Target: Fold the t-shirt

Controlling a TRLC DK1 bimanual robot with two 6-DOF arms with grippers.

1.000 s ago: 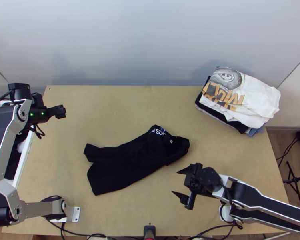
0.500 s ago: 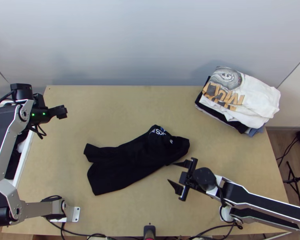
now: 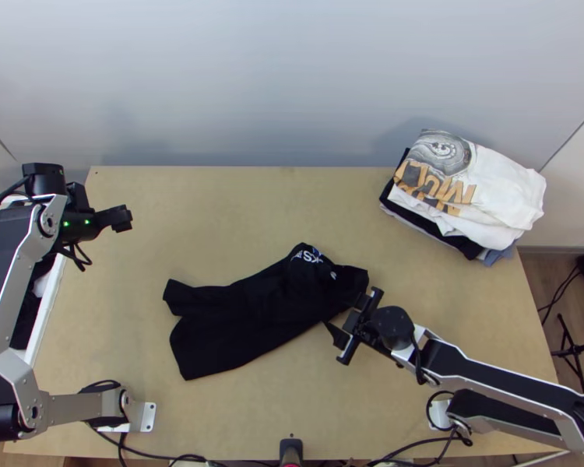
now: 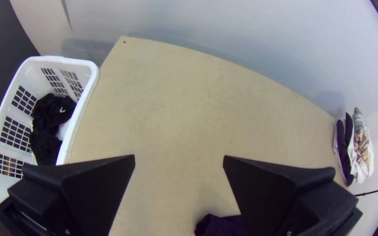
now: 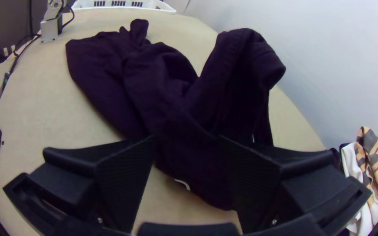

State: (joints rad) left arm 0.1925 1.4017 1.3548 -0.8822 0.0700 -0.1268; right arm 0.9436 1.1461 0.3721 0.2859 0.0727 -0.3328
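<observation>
Found jaws of R gripper (image 3: 342, 313) apart, at near edge of T-shirt (image 3: 253, 315), nr its R end. Noted dark cloth btwn same jaws in R wrist view. Couldn't confirm contact or grip.

Found jaws of L gripper (image 3: 121, 218) also apart, w/ bare tabletop btwn them in L wrist view. Placed same at table's L side, toward far corner, well apart from T-shirt.

Logged T-shirt as black, bunched lengthwise nr middle of table (image 3: 214, 202), slanting from lower L to upper R of top view. Recorded two lobes at L end, white lettering (image 3: 311, 257) nr R end. Saw folds standing up in R wrist view. Couldn't trace sleeves or collar for certain.

Recorded clothes pile (image 3: 471, 194) at far R corner: white garment w/ grey & gold print on top, black & blue cloth below.

Sighted white basket (image 4: 78, 118) beside table's L edge, w/ dark clothes (image 4: 47, 113) & a bit of white inside. Listed cables (image 3: 152, 451) along near edge, pale wall (image 3: 292, 93) behind table.
</observation>
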